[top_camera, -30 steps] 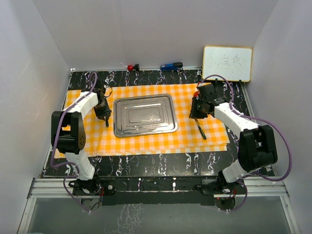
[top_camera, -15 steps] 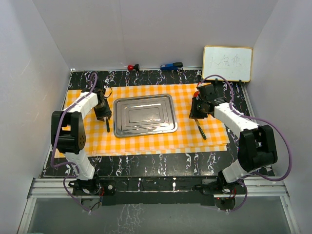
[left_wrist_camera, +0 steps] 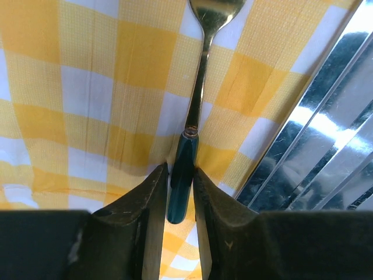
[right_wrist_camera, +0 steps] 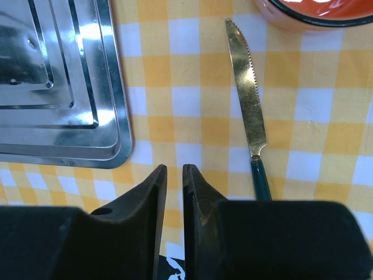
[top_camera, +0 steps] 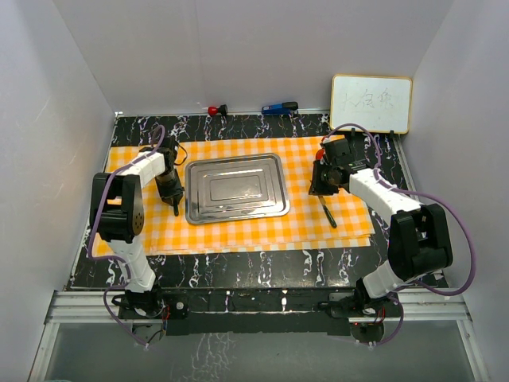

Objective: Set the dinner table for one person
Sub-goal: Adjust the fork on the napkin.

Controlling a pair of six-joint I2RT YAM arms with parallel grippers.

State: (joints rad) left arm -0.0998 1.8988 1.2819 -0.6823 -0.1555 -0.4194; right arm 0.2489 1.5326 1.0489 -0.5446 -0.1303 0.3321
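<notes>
The dinner table (top_camera: 238,259) is a black marbled top under an orange-and-white checked cloth (top_camera: 238,235). A gold utensil with a dark teal handle (left_wrist_camera: 183,175) lies on the cloth just left of the steel tray (top_camera: 236,216); its head is cut off at the frame's top. My left gripper (left_wrist_camera: 182,169) is low over the cloth and closing on that handle, and it also shows from above (top_camera: 171,191). My right gripper (right_wrist_camera: 175,168) hovers over bare cloth right of the tray, fingers slightly apart and empty. A gold knife (right_wrist_camera: 247,87) lies to its right.
An orange bowl with a dark rim (right_wrist_camera: 309,11) stands beyond the knife's tip. A whiteboard (top_camera: 371,103) leans at the back right. A small red thing (top_camera: 215,110) and a blue one (top_camera: 280,107) lie at the back edge.
The left arm has swung slightly inward, and its gripper and the utensil sit a little nearer the front edge. The right arm has not moved.
</notes>
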